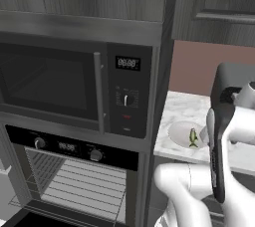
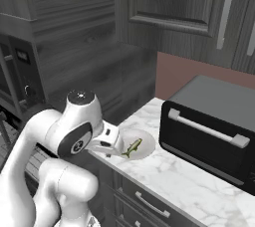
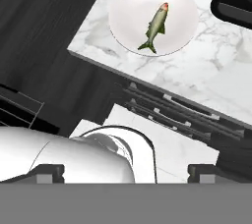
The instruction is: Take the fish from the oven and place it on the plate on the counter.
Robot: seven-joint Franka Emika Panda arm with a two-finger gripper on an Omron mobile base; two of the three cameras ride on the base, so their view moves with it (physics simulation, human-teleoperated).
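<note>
Two dark fingertips point(image 3: 47, 173) stand at the bottom corners of the hand view, far apart, so the gripper point(image 3: 126, 174) is spread wide and holds nothing; nothing lies between the tips or touches them. The fish point(image 3: 156, 27) lies in the upper middle of that view, flat on the plate point(image 3: 183, 12), well apart from the gripper. The plate sits on the counter point(image 3: 216, 75) near its edge. In the left base view the fish point(image 1: 193, 138) shows at centre right on the plate point(image 1: 177, 134), and the oven point(image 1: 74, 181) fills the lower left, its wire racks bare. In the right base view the fish point(image 2: 131, 147) rests on the plate point(image 2: 144, 139) at centre, left of a black countertop oven point(image 2: 209, 131).
</note>
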